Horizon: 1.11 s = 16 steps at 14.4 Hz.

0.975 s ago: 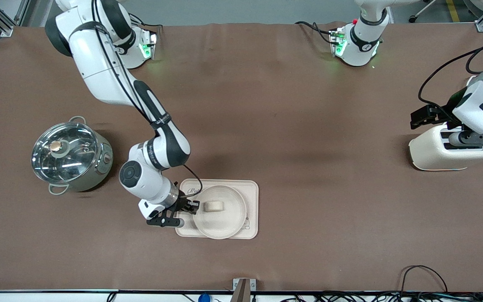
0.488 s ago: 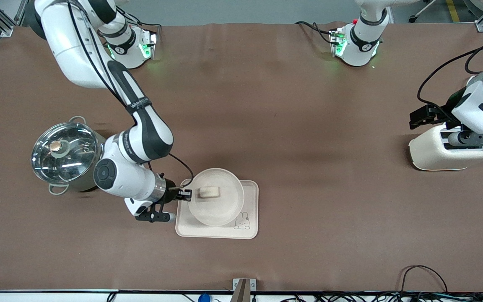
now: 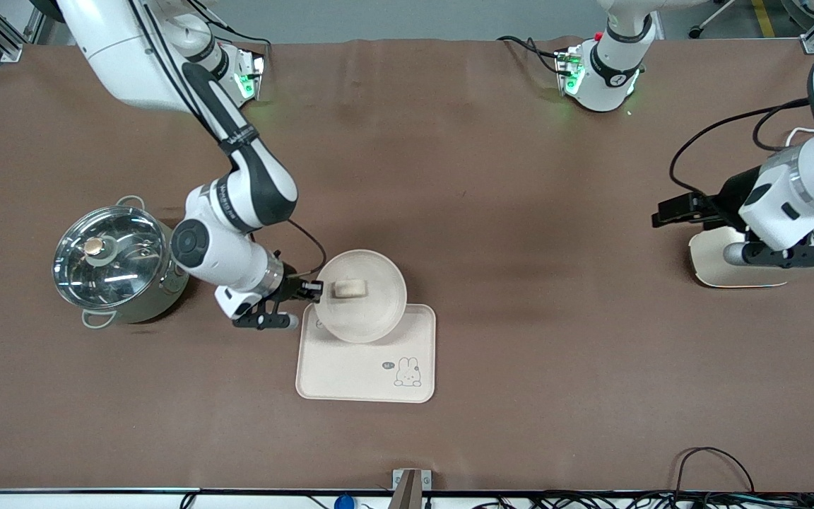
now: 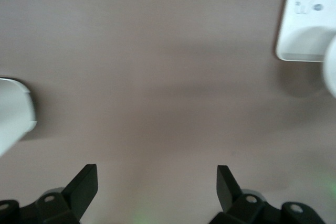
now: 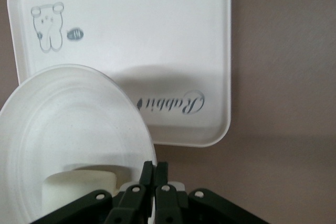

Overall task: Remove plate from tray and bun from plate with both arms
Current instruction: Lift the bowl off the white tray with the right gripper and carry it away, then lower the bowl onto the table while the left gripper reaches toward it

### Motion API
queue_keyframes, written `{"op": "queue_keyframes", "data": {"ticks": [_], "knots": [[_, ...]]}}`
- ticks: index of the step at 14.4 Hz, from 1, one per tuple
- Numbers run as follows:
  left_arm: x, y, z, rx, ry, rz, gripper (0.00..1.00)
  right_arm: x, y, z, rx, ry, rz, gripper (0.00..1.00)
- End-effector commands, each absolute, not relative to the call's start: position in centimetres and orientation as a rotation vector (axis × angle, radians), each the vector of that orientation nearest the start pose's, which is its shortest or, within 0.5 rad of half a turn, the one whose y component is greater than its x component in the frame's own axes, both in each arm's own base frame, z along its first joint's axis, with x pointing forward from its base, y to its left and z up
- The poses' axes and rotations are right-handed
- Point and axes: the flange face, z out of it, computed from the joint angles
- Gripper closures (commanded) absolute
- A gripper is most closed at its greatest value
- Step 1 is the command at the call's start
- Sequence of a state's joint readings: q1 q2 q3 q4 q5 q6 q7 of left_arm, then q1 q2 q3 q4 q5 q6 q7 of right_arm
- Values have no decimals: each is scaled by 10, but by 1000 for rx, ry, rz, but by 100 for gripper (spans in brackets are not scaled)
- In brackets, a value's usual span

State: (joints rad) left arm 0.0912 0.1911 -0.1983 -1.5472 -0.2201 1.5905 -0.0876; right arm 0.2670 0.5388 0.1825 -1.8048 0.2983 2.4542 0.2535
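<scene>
My right gripper (image 3: 314,288) is shut on the rim of the round cream plate (image 3: 372,311) and holds it just above the tray's farther edge. The pale bun (image 3: 350,288) lies on the plate close to the gripper. In the right wrist view the closed fingers (image 5: 147,171) pinch the plate (image 5: 68,124) rim, with the bun (image 5: 79,192) beside them. My left gripper (image 3: 665,212) is open and empty over bare table at the left arm's end. Its fingers stand wide apart in the left wrist view (image 4: 155,192).
The rectangular cream tray with a rabbit drawing (image 3: 364,364) lies under the plate and shows in the right wrist view (image 5: 157,40). A steel pot with a glass lid (image 3: 117,263) stands toward the right arm's end. A cream-white rounded box (image 3: 714,263) sits under the left arm.
My right gripper has carried the plate with the bun away from the front camera, off the tray's middle to its farther edge. My left gripper has moved off the cream box toward the table's middle.
</scene>
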Motion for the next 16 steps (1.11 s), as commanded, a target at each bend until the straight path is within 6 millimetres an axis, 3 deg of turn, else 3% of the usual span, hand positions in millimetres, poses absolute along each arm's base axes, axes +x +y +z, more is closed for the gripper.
{"op": "queue_keyframes", "data": {"ticks": [1, 4, 7, 13, 16], "knots": [[602, -87, 501, -3432, -60, 302, 0, 546, 289, 236, -2816, 66, -51, 100], [597, -96, 478, -3433, -64, 318, 0, 501, 296, 216, -2822, 27, -91, 100], [590, -100, 460, -3423, -65, 361, 0, 465, 292, 219, -2831, -6, -85, 100], [579, -150, 417, -3440, 9, 246, 0, 395, 277, 216, -2866, -92, -183, 100], [577, -165, 410, -3436, -45, 251, 0, 367, 266, 202, -2878, -110, -219, 100]]}}
